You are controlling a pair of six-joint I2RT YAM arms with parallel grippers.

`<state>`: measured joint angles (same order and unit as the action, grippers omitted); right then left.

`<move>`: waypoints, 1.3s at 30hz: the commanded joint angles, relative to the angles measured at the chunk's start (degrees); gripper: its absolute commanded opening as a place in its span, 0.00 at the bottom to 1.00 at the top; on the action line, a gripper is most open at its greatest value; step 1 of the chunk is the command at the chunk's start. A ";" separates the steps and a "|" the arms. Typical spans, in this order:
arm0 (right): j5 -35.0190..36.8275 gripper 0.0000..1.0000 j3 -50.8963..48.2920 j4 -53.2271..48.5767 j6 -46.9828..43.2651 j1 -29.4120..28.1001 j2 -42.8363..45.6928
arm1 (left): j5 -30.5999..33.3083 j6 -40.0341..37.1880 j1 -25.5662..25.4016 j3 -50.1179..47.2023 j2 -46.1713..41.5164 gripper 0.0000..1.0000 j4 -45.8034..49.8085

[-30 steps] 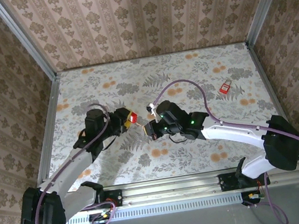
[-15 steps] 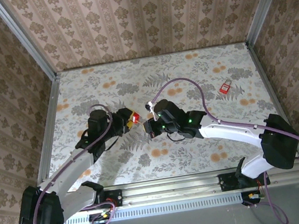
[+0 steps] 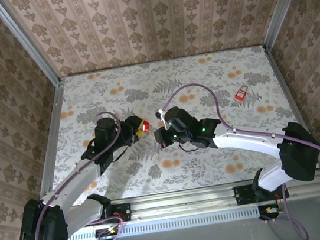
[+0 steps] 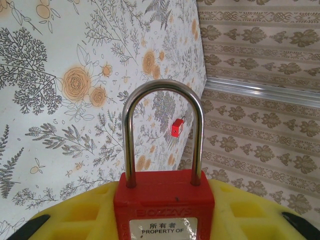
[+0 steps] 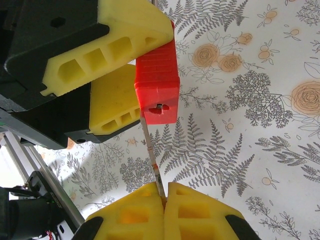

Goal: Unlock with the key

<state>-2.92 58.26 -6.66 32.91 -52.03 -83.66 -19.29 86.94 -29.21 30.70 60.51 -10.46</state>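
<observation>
A red padlock (image 4: 163, 192) with a steel shackle stands upright between the yellow pads of my left gripper (image 4: 164, 220), which is shut on its body. In the top view that padlock (image 3: 143, 126) sits mid-table, just left of my right gripper (image 3: 159, 137). My right gripper (image 5: 163, 200) is shut on a thin metal key (image 5: 152, 155). The blade points up at the padlock's underside (image 5: 156, 80). Its tip meets the bottom's left edge, beside the keyhole (image 5: 159, 106) and not in it. The left gripper's pads (image 5: 125, 37) clamp the lock from both sides.
A second small red padlock (image 3: 240, 94) lies on the floral tablecloth at the right rear, and it is seen far off in the left wrist view (image 4: 176, 128). Patterned walls enclose the table (image 3: 214, 166) on three sides. A purple cable (image 3: 203, 90) arcs above the right arm.
Over the last second the left gripper carried the padlock slightly right and the right gripper edged left, closing the gap. In the last half second hardly anything moved.
</observation>
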 commanded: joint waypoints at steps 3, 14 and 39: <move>3.93 0.00 -1.10 -1.98 -0.64 0.58 0.32 | -0.16 -1.48 -0.56 -0.15 -1.18 0.00 -1.32; 3.06 0.00 -1.88 -1.42 -0.56 1.62 0.95 | 0.56 -2.18 -1.09 -0.29 -0.83 0.00 -1.38; -1.67 0.00 -1.01 1.50 2.44 0.22 0.42 | 3.76 -2.86 -1.55 -2.41 0.40 0.00 -1.55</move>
<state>-3.64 56.38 -6.26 34.59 -51.18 -83.64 -16.84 84.84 -30.37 29.45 60.97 -10.55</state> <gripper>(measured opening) 0.057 0.376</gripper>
